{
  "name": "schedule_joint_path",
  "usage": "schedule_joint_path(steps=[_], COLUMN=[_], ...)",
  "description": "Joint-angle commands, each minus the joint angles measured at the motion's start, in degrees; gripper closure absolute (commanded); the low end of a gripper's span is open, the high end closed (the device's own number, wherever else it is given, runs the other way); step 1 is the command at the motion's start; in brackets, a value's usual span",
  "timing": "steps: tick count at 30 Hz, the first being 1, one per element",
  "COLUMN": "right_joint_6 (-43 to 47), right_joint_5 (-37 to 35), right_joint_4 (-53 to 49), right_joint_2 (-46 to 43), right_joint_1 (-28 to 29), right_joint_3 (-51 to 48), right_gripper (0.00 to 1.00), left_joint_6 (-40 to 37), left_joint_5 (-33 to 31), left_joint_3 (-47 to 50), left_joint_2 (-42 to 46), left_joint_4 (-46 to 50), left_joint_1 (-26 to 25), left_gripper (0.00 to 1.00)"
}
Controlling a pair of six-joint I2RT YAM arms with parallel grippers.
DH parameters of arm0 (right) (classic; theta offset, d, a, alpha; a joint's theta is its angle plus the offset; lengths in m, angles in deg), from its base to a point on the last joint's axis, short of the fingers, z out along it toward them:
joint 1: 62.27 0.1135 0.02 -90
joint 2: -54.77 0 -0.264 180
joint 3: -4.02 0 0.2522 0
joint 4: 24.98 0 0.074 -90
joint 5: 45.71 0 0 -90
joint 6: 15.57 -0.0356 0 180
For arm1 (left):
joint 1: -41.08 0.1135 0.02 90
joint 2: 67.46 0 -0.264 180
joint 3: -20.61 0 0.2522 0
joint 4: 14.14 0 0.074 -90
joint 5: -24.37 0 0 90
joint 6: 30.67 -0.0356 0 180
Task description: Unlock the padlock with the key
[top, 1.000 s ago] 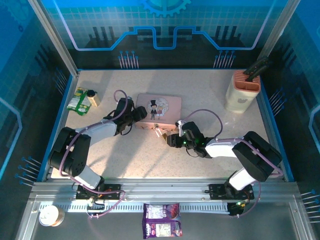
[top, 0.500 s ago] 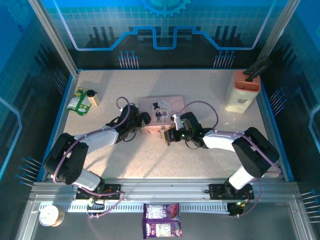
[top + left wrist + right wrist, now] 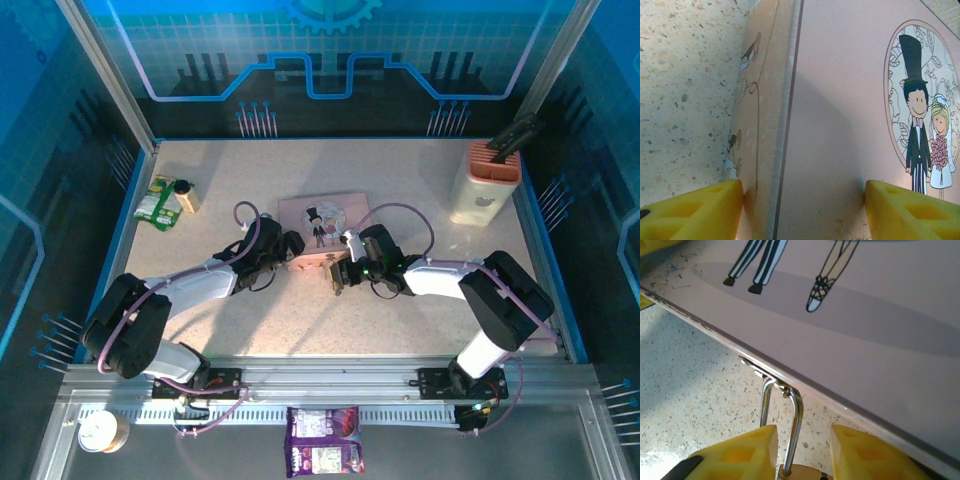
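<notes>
While wide astride the pink tin [image 3: 830, 125], left tool [image 3: 802, 210]; right tool [image 3: 802, 450] closing on the padlock [image 3: 800, 472].

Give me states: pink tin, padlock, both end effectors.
pink tin: lid closed, hasp threaded by the shackle.
padlock: shackle looped through the hasp, one leg seated in the brass body, the other hidden behind a finger; whether it is locked cannot be told.
left end effector: fingers wide apart, straddling the tin's edge; grip unclear.
right end effector: closing around the padlock's shackle.
</notes>
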Motion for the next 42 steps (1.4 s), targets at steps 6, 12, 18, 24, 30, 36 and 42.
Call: schedule_joint_path(steps=[6,12,18,24,30,36,42], right_joint_6=[-2.9,-4.3,-9.3,-20.1,-28.1,-32.8,-38.0], right_joint_5=[1.5,1.8,1.7,1.3,-3.7,-6.7,-13.6], right_joint_4=[1.6,1.3,1.6,5.7,12.5,20.9,27.4], right_joint_2=[2.3,3.3,3.8,3.0,-0.2,-3.2,-4.3], right_joint_1=[-0.7,-0.6,-1.0,-1.8,-1.8,-1.2,1.8], right_joint_3=[-0.6,0.4,0.4,-2.2,-7.4,-11.7,-15.1], right_gripper=[0.72,0.75,0.86,0.96,1.0,1.0,1.0], left_joint_6=[2.1,3.3,5.8,8.5,10.5,9.1,9.6], left_joint_5=[1.3,1.3,-0.4,0.1,0.1,0.4,0.8], left_joint_3=[1.1,1.4,3.2,4.7,4.7,3.7,4.0], left_joint_2=[0.1,0.3,1.8,1.3,0.0,0.4,-0.2], left_joint_4=[7.2,6.8,5.6,1.8,-0.4,1.1,0.0], left_joint_1=[-1.8,-2.2,-3.6,-5.4,-7.7,-8.3,-8.8], left_gripper=[0.35,0.35,0.35,0.35,0.34,0.34,0.34])
